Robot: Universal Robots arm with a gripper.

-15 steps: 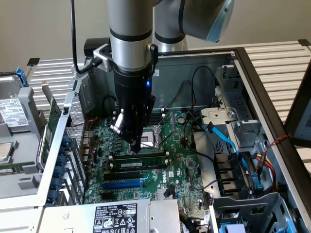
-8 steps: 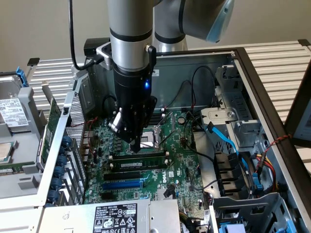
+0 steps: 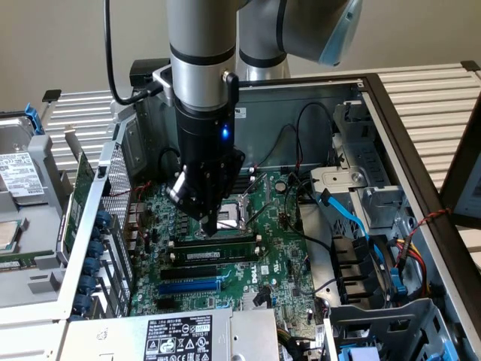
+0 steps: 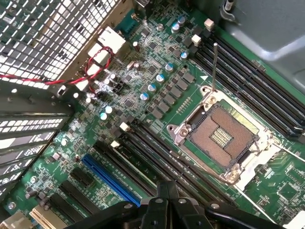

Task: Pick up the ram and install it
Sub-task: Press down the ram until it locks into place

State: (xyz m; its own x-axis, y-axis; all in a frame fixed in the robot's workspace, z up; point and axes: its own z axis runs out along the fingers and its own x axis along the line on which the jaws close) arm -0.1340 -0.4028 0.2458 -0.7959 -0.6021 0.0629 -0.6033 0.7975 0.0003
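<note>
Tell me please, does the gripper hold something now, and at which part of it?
It holds nothing. The gripper is shut, with its tips directly above the ram, which lies in a slot on the motherboard; contact cannot be told.

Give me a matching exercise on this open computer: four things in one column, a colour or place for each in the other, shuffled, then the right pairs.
Things:
1. ram
2. long expansion slot
3. CPU socket
4. gripper

Colour or place:
A. blue
B. bare, framed by a metal bracket
C. directly above the ram, fingers shut
D. green stick lying in a black memory slot

Pairs: 1-D, 2-A, 3-B, 4-C
</note>
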